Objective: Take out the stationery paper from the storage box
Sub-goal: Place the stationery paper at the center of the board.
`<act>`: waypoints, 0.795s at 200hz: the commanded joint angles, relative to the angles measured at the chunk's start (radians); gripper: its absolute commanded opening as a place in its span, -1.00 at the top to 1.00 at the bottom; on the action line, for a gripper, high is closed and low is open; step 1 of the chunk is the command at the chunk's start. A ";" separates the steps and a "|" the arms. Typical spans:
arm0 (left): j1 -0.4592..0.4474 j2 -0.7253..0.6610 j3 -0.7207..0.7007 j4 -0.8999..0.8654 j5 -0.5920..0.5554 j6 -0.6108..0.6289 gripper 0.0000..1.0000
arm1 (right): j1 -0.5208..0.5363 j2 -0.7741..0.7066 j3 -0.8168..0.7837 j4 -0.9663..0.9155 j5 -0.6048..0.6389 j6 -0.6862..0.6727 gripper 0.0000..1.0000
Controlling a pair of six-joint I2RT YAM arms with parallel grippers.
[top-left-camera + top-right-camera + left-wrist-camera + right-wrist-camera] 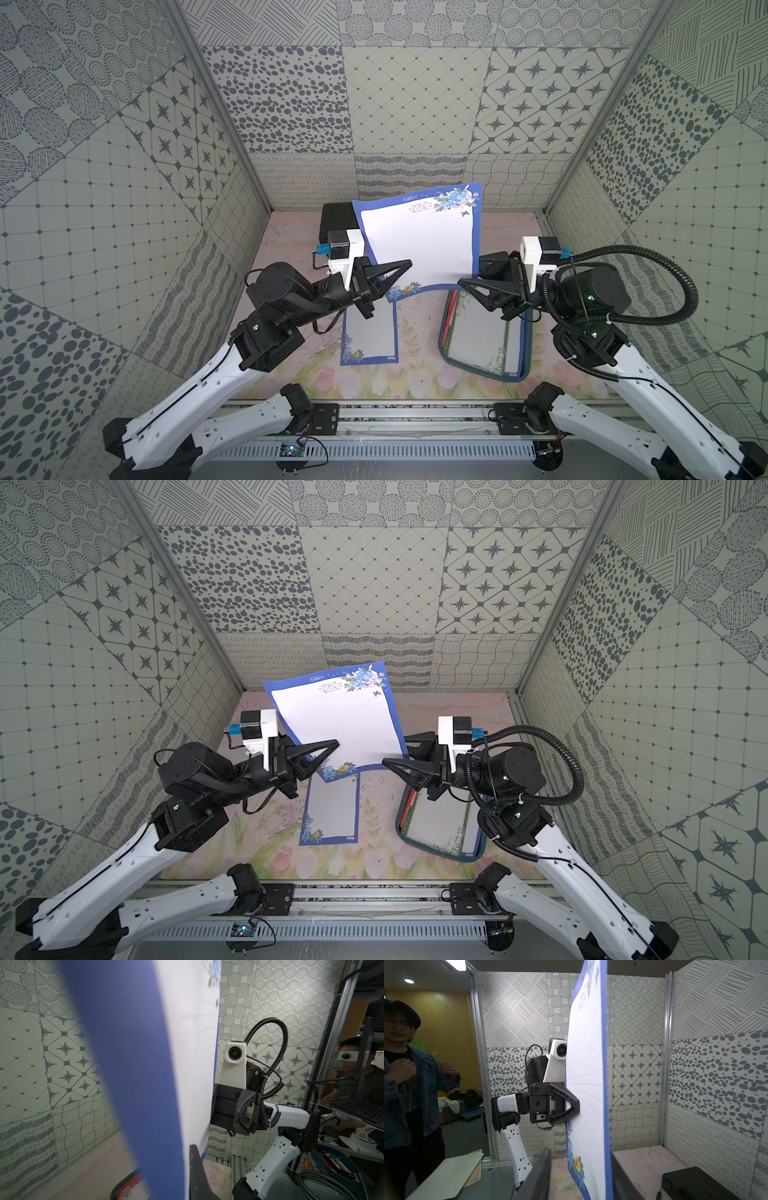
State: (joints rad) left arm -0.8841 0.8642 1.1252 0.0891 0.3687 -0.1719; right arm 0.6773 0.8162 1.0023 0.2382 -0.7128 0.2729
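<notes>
While sheet [419,245] screens black case [336,216], tray [478,368] nearby

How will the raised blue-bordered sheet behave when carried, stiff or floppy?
Probably floppy: the blue-bordered sheet bows along its lower edge. Likely very light: the left pincer, pinching near one corner, holds it up. Fast moves may make it fold.
</notes>
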 commanded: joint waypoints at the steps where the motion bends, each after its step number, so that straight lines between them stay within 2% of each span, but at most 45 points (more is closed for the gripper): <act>1: -0.006 0.039 0.038 -0.084 -0.128 0.006 1.00 | 0.002 -0.022 0.000 -0.018 0.039 -0.029 -0.47; 14: -0.005 0.054 0.048 -0.101 -0.125 0.010 1.00 | 0.001 -0.029 0.003 -0.034 0.055 -0.033 -0.68; 45: 0.004 0.081 0.084 -0.180 -0.144 0.027 1.00 | 0.001 -0.049 0.011 -0.076 0.094 -0.053 -0.79; 67: 0.023 0.110 0.132 -0.293 -0.218 0.035 1.00 | 0.001 -0.057 0.022 -0.129 0.177 -0.066 -0.81; 86: 0.081 0.149 0.183 -0.415 -0.256 0.006 1.00 | 0.001 -0.052 0.041 -0.192 0.276 -0.075 -0.82; 113: 0.193 0.180 0.188 -0.494 -0.188 -0.058 1.00 | 0.001 -0.032 0.067 -0.260 0.341 -0.084 -0.83; 159: 0.256 0.193 0.163 -0.575 -0.134 -0.074 1.00 | 0.002 0.022 0.084 -0.289 0.338 -0.059 -0.76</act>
State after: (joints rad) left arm -0.6769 1.0466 1.2919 -0.3382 0.2005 -0.2081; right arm 0.6773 0.8162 1.0554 -0.0353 -0.4030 0.2089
